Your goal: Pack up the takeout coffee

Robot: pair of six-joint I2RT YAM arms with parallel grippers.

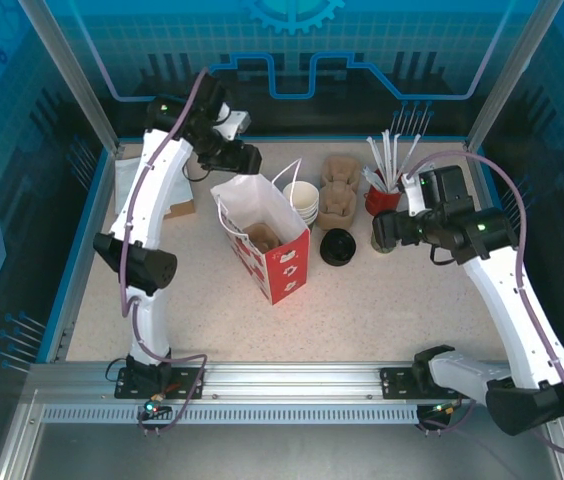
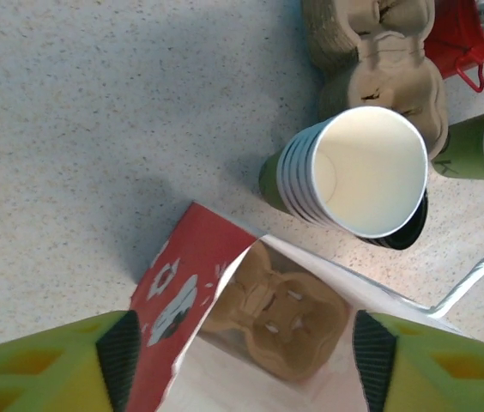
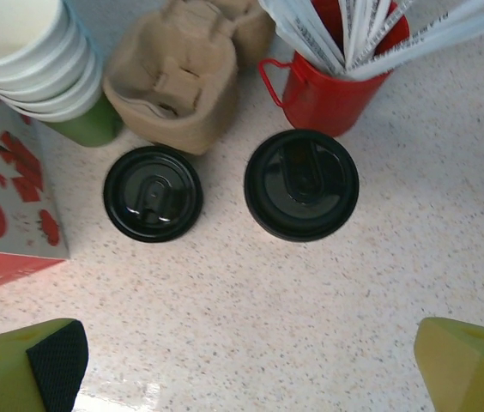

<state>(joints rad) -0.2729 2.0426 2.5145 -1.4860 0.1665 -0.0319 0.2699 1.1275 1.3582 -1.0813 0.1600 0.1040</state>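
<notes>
The left pincer (image 2: 242, 360) gapes empty over the mouth of the paper bag (image 2: 173, 292), where a cardboard carrier (image 2: 276, 318) lies at the bottom, likely to steady a cup. The right pincer (image 3: 251, 360), also wide and empty, hangs above the counter (image 3: 311, 300); the lidded coffee cup (image 3: 302, 184) stands at its 12 o'clock, a loose lid (image 3: 152, 193) at 10 o'clock, so a straight reach should serve.

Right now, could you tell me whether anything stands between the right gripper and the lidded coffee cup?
Nothing visible does. The open right gripper faces the lidded coffee cup across bare table. The loose black lid lies off to the side, toward the bag, and the red straw cup stands behind the coffee cup.
</notes>
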